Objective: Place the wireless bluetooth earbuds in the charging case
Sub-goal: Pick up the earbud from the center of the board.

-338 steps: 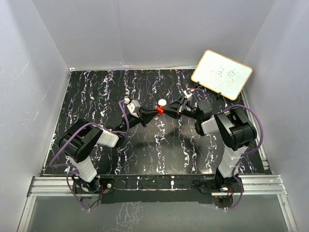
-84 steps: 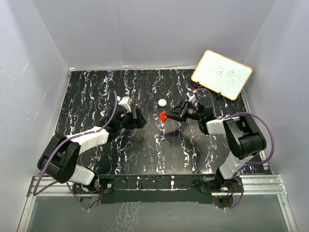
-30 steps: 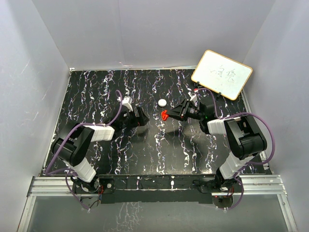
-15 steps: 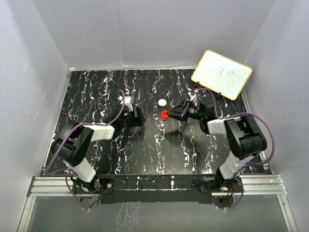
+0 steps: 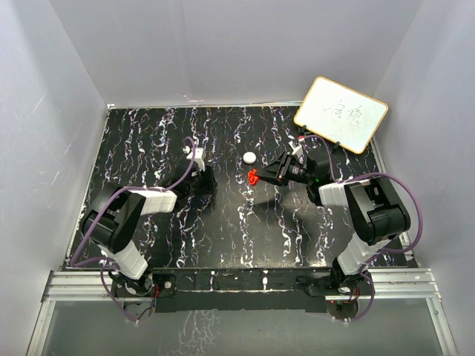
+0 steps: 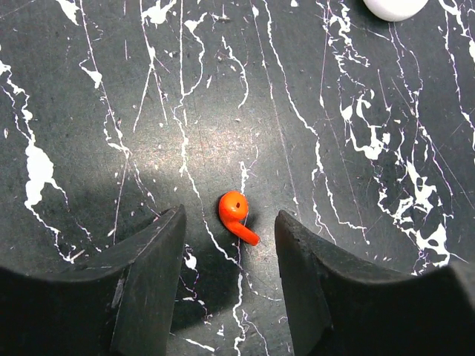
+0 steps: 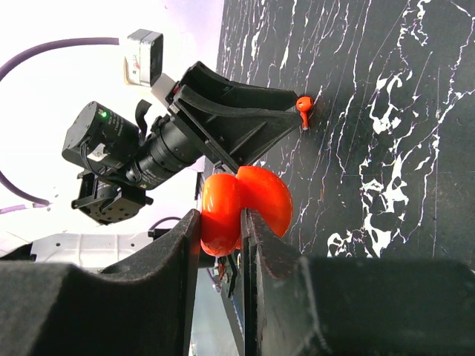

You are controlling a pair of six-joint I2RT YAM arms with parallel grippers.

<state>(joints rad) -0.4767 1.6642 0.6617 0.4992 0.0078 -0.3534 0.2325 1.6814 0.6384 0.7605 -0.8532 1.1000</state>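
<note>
A small red earbud (image 6: 237,216) lies on the black marbled table, directly between the fingers of my left gripper (image 6: 229,236). The jaws stand apart with a gap on each side of the earbud, touching nothing. The right wrist view shows the same earbud (image 7: 303,106) at the tip of the left gripper (image 7: 286,119). My right gripper (image 7: 222,219) is shut on the red charging case (image 7: 249,202), which is hinged open and held above the table. In the top view the case (image 5: 253,177) hangs right of centre, a short way from the left gripper (image 5: 205,180).
A white round disc (image 5: 250,157) lies on the table just behind the case, and its edge shows in the left wrist view (image 6: 393,6). A whiteboard (image 5: 341,114) leans at the back right corner. Grey walls enclose the table on three sides.
The left gripper's fingers have opened wider around the red earbud, and the gripper has moved well left and far down. The right arm and the case have moved down a little.
</note>
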